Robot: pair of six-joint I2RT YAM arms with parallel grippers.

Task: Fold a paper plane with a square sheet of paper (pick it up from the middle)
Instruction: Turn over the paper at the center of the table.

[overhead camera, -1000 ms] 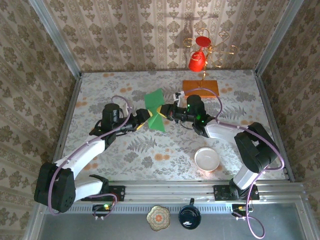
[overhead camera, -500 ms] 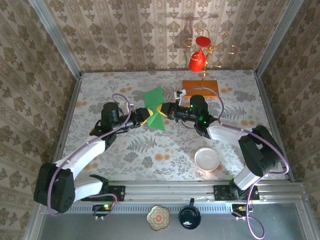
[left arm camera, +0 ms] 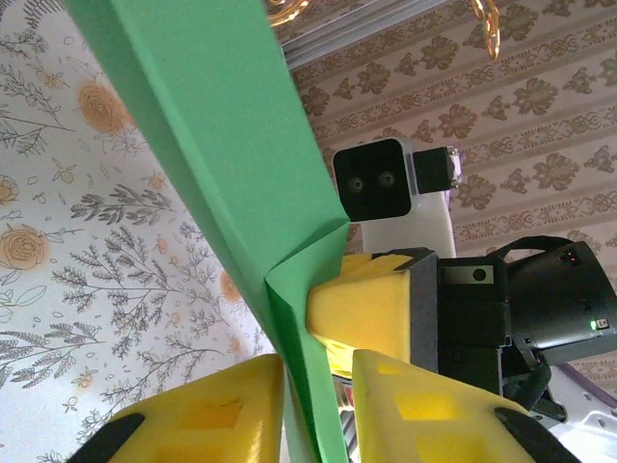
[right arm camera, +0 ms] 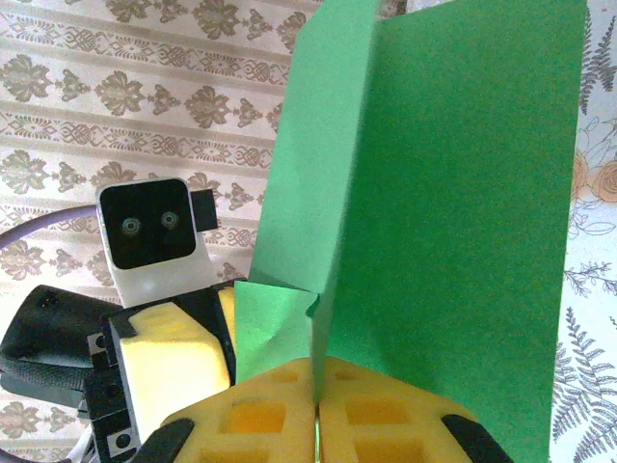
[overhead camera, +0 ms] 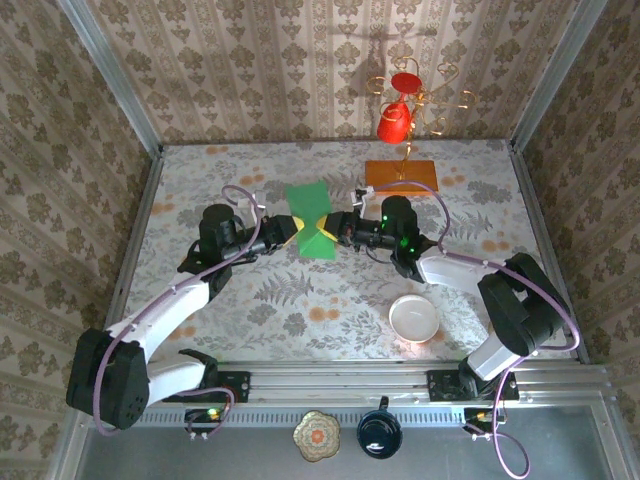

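The square sheet of paper, bright green and folded along a centre ridge, hangs above the middle of the table between both grippers. My right gripper is shut on its folded edge; in the right wrist view the pads press together with the paper rising from the seam at my right gripper. My left gripper faces it from the left. In the left wrist view the paper passes between the narrowly parted fingers of my left gripper, with a thin gap at the right finger.
A white bowl sits at the front right. An orange slab lies at the back, under a gold stand with a red mug. A patterned plate and dark cup sit beyond the front rail. Walls enclose three sides.
My left gripper has narrowed from wide open to almost closed around the paper's left side. The paper has turned a little.
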